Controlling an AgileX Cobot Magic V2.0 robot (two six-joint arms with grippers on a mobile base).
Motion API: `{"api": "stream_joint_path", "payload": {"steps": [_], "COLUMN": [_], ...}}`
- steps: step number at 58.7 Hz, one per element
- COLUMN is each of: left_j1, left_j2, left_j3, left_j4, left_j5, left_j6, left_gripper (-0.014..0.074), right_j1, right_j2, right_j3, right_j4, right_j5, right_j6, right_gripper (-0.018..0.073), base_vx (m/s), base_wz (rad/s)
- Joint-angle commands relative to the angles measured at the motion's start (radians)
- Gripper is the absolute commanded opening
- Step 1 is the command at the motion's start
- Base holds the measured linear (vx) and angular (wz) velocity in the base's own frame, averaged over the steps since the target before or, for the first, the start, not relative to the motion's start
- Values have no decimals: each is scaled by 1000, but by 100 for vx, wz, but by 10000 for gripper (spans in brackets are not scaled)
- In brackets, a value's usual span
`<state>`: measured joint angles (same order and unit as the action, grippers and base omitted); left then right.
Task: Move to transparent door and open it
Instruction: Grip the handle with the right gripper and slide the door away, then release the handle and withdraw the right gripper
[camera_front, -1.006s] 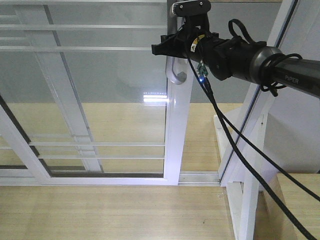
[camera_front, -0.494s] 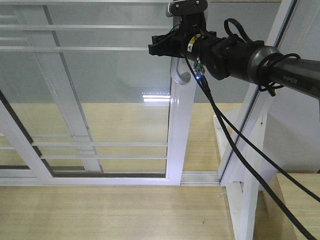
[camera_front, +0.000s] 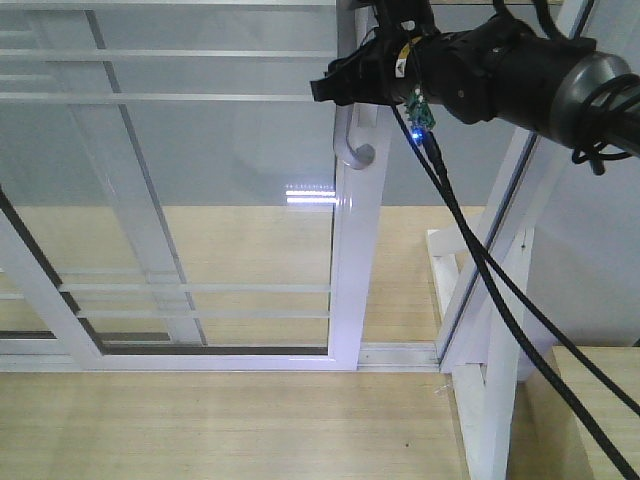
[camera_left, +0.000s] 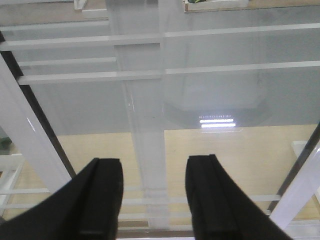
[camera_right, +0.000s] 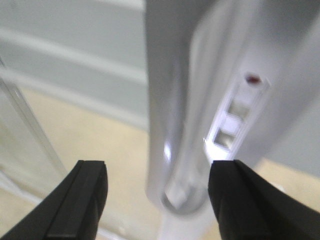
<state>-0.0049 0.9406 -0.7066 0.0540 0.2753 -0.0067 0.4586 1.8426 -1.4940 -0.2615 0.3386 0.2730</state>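
The transparent door (camera_front: 230, 190) is a white-framed glass panel with thin horizontal bars. Its curved grey handle (camera_front: 353, 148) hangs on the right stile (camera_front: 356, 270). My right gripper (camera_front: 322, 90) reaches in from the right at the handle's lower part. In the right wrist view the right gripper (camera_right: 160, 200) is open, and the handle (camera_right: 172, 150) runs down between its two black fingers (camera_right: 82, 200) without touching either. My left gripper (camera_left: 154, 200) is open and empty, facing the glass (camera_left: 210, 90) from a distance.
A second glass panel's stile (camera_front: 120, 190) shows through the door. A slanted white post (camera_front: 505, 280) and frame stand right of the stile. A wooden surface (camera_front: 600, 410) sits bottom right. Black cables (camera_front: 480, 290) hang from the right arm. A latch plate (camera_right: 237, 117) sits beside the handle.
My right arm has risen and shifted right in the front view, its camera housing now off the top edge. The gripper stays at the handle's lower part. The door stile stands about where it was.
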Motion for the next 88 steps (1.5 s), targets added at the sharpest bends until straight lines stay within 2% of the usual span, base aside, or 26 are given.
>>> {"api": "stream_joint_path", "payload": {"steps": [1,9,19,30,42,50,58,64,77,83,88], "left_j1": [-6,-6,-6,-6,-6,-6,-8,-44,-170,-214,-250], "left_j2": [-10,-10,-10,-10,-9,-9,4,36,138,195,253], "left_j3": [-34,-34,-34,-34,-34,-34,-34,-34,-43,-84,-136], "left_j4": [-7,-7,-8,-8,-8,-8,-12,-32,-63,-115,-112], "left_j5": [-73,-73,-74,-69,-42,-47,-66,-92,-203,-239,-243], "left_j6": [-7,-7,-7,-7,-6,-6,-6,0,-7,-9,-8], "left_gripper": [433,433,433,433,433,433,433,433,433,435,442], "right_j1": [-5,-9,-24,-118,-236,-274,-277,-277,-277,-277,-277], "right_j2": [-106,-204,-370,-559,-734,-817,-869,-881,-881,-881,-881], "right_j3": [-32,34,199,365,457,499,545,562,563,563,563], "right_j4": [-71,-129,-125,-120,-120,-124,-124,-125,-124,-123,-120], "right_j5": [92,145,112,164,263,314,330,324,306,306,306], "right_j6": [-11,-9,8,13,0,0,0,3,4,4,4], "right_gripper": [491,491,491,491,491,491,491,491,491,491,491], "base_vx": [0,0,0,0,0,0,0,0,0,0,0], "base_wz": [0,0,0,0,0,0,0,0,0,0,0]}}
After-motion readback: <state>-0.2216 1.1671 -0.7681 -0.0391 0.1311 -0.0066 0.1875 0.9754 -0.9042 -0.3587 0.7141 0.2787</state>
